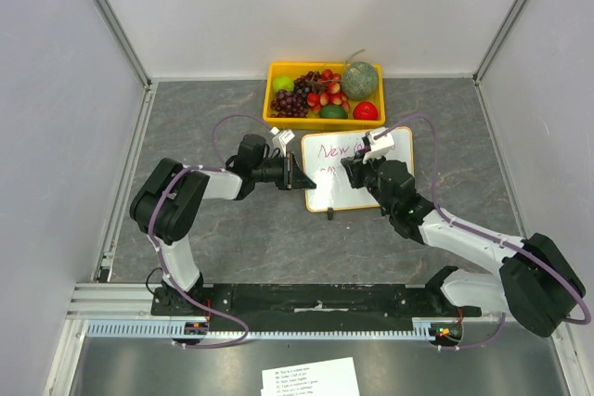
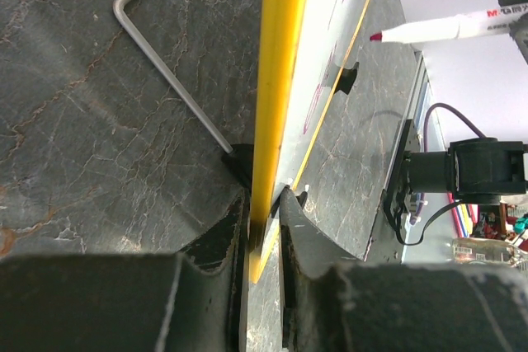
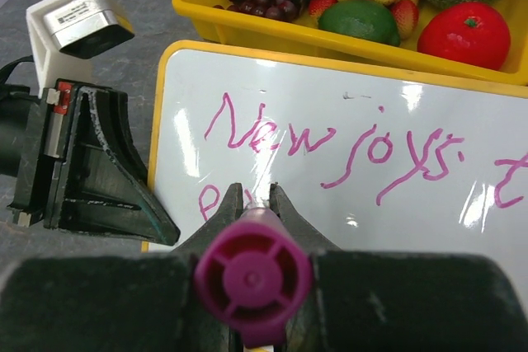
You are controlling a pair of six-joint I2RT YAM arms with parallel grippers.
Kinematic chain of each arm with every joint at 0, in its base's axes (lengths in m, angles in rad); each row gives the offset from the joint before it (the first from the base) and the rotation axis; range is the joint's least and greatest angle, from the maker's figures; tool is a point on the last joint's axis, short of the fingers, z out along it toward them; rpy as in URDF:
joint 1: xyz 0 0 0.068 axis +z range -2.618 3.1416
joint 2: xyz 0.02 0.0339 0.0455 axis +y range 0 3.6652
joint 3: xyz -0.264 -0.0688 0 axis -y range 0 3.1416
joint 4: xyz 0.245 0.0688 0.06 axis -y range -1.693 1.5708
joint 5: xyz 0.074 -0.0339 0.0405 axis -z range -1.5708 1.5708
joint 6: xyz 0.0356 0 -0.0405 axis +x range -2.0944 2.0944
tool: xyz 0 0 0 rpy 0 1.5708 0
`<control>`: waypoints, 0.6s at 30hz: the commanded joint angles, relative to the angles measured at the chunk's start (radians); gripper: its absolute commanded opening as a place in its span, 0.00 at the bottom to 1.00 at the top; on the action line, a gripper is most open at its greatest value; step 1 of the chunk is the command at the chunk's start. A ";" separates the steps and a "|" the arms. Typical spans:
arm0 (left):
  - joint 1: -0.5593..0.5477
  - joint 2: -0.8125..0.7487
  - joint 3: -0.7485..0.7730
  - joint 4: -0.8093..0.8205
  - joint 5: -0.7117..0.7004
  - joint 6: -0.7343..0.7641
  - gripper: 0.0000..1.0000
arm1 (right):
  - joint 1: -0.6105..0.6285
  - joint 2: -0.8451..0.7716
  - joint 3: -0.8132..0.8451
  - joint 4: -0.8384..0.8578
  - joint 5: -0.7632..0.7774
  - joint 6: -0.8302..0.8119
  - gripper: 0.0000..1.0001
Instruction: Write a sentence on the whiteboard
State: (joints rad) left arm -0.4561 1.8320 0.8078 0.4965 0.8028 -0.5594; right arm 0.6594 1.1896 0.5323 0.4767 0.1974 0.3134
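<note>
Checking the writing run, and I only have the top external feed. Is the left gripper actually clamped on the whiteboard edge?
Observer: Yes. The left wrist view shows the left gripper shut on the whiteboard at its yellow frame, one finger on each face.
Operator: The arm blocks the text for me. What's written?
Observer: In the right wrist view the sentence reads roughly "New joys:", with a second line begun beneath it.
Operator: Is the marker tip on the board?
Observer: From the left wrist view, the tip of the marker held in the right gripper looks lifted off the surface, though that angle is oblique.
</note>
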 commanded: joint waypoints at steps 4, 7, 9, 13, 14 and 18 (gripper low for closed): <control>0.005 -0.011 0.025 -0.088 -0.073 0.047 0.02 | 0.005 0.027 0.005 0.082 0.099 0.000 0.00; 0.005 -0.008 0.030 -0.099 -0.070 0.052 0.02 | 0.006 0.044 0.012 0.095 0.100 0.001 0.00; 0.005 -0.008 0.031 -0.102 -0.071 0.055 0.02 | 0.006 0.053 0.027 0.096 0.097 0.001 0.00; 0.004 -0.004 0.034 -0.107 -0.067 0.055 0.02 | 0.008 0.064 0.035 0.102 0.100 0.003 0.00; 0.005 -0.004 0.036 -0.107 -0.062 0.056 0.02 | 0.008 0.065 0.035 0.103 0.103 0.003 0.00; 0.005 0.000 0.039 -0.113 -0.060 0.056 0.02 | 0.009 0.065 0.034 0.117 0.102 0.007 0.00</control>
State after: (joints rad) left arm -0.4561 1.8317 0.8291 0.4473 0.8040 -0.5465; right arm 0.6636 1.2453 0.5308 0.5251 0.2714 0.3145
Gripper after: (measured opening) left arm 0.201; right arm 0.144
